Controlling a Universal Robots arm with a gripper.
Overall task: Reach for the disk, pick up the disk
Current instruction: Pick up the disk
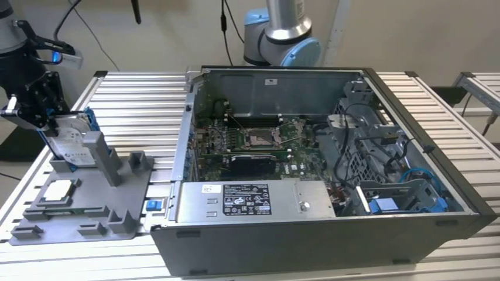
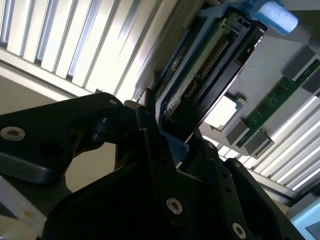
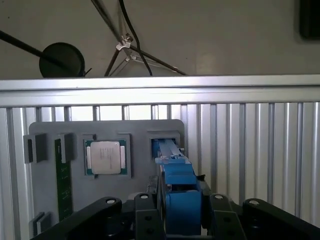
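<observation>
Claw (image 1: 48, 114): at the exterior view's left, I read it as clamped on the upper end of the disk; in the first wrist view its black fingers (image 3: 154, 202) press against both blue sides.
Disk (image 1: 69, 140): a flat silver-metal hard drive with a white label and blue plastic side rails. It stands on edge in a slot of the grey plastic fixture tray (image 1: 117, 205).
Key relation: the disk lies directly between the jaws. Its long axis runs from the slot up into the claw, roughly upright.
Tabletop (image 1: 133, 99): ribbed aluminium, carrying the tray and the case.
Counts on the tray: one disk, one square silver chip (image 1: 58, 190), one green memory stick (image 3: 61, 175).
Further right: one open grey computer case (image 1: 312, 246).
</observation>
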